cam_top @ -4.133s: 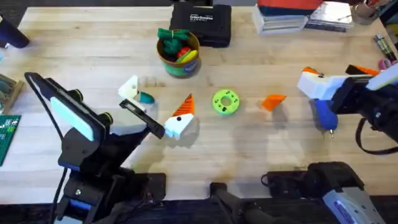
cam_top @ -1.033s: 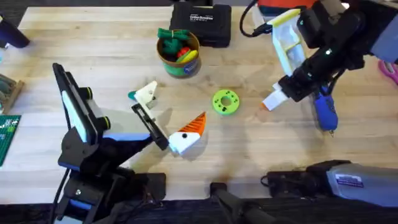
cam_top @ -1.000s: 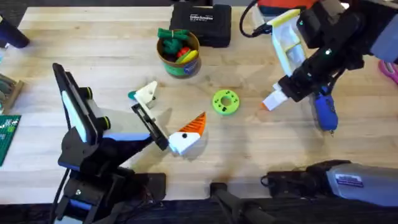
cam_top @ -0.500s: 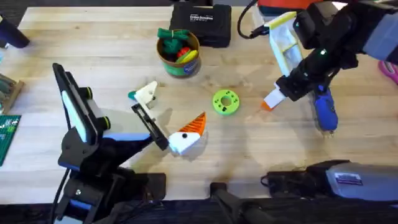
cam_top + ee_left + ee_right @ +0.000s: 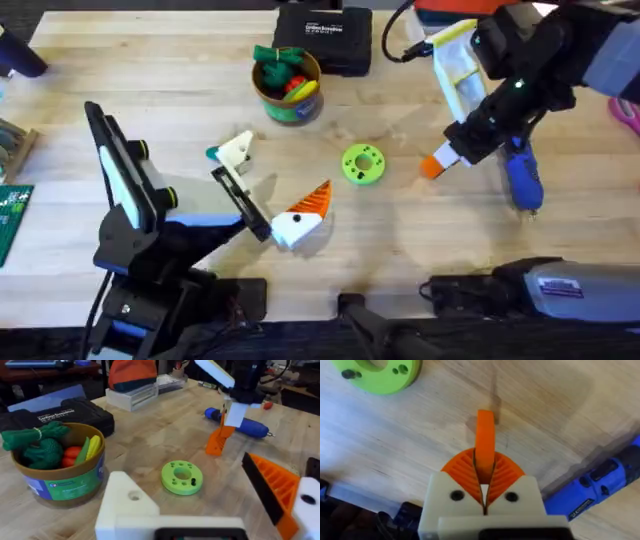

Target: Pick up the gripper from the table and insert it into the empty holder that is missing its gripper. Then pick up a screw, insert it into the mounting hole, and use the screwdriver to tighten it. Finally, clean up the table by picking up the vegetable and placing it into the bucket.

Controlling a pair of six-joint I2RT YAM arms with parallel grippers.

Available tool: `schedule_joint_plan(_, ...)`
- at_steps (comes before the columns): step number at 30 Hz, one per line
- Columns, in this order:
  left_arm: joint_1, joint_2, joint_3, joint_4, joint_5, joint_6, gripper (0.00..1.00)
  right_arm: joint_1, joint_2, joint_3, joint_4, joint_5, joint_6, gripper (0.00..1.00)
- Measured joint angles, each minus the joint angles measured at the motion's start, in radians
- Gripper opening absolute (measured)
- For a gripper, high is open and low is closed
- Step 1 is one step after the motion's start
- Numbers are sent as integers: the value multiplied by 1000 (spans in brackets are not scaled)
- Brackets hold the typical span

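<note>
My right gripper is shut on the gripper piece, an orange wedge held low over the table; in the right wrist view its thin edge sticks out between the shut fingers. The left gripper stands wide open below the black holder bar, with one plain white finger and one with an orange pad. The teal vegetable lies beside the white finger. The blue screwdriver lies right of my right gripper. The bucket holds toy pieces. A black screw stands in the green disc.
A bright green disc with holes lies between the two arms. A black case sits at the back behind the bucket. Boxes are stacked at the back right, and a green circuit board lies at the left edge.
The right arm came in from the right edge and shut on the orange piece that lay alone. In the last second more of the orange shows below its fingers. The left arm is still.
</note>
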Motion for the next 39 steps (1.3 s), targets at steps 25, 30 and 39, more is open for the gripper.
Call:
schedule_joint_plan(25,0,0,0,0,0,0,985,-157,-434,-53,256,-659,127,14)
schedule_joint_plan(30,0,0,0,0,0,0,985,-104,-296,-228,569,-939,380,14)
schedule_joint_plan(39,0,0,0,0,0,0,985,104,-35,-266,874,-1175,789,14)
